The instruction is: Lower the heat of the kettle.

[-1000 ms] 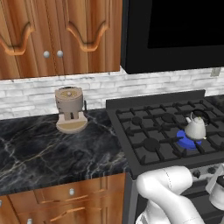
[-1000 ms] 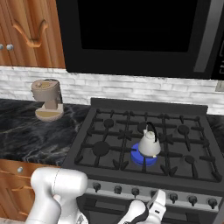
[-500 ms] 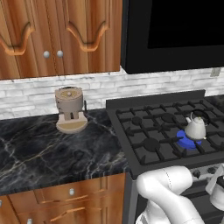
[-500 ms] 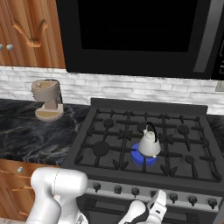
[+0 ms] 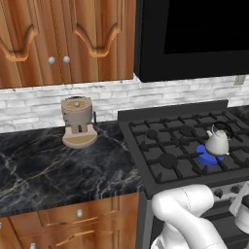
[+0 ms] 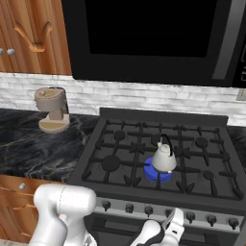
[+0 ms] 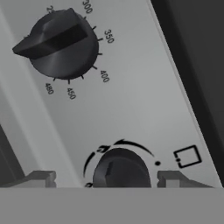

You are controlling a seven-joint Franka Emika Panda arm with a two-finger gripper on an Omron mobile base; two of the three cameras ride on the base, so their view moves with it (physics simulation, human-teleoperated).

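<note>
The kettle [image 6: 164,157], small and silvery-white with a dark arched handle, stands on the stove's front middle burner over a blue flame [image 6: 157,173]; in the left base view the kettle [image 5: 216,142] is at the right. My gripper [image 6: 172,220] is low at the stove's front panel, at the row of knobs. In the hand view my gripper [image 7: 106,178] is open, with one finger on each side of a dark round burner knob [image 7: 124,168]. The right fingertip [image 7: 170,178] is almost against the knob. The left one stands a little off it.
A larger oven dial [image 7: 61,41] ringed with temperature numbers sits beside the straddled knob on the panel. A beige coffee machine [image 5: 77,121] stands on the black marble counter [image 5: 44,170] left of the stove. A dark microwave [image 6: 149,38] hangs over the burners.
</note>
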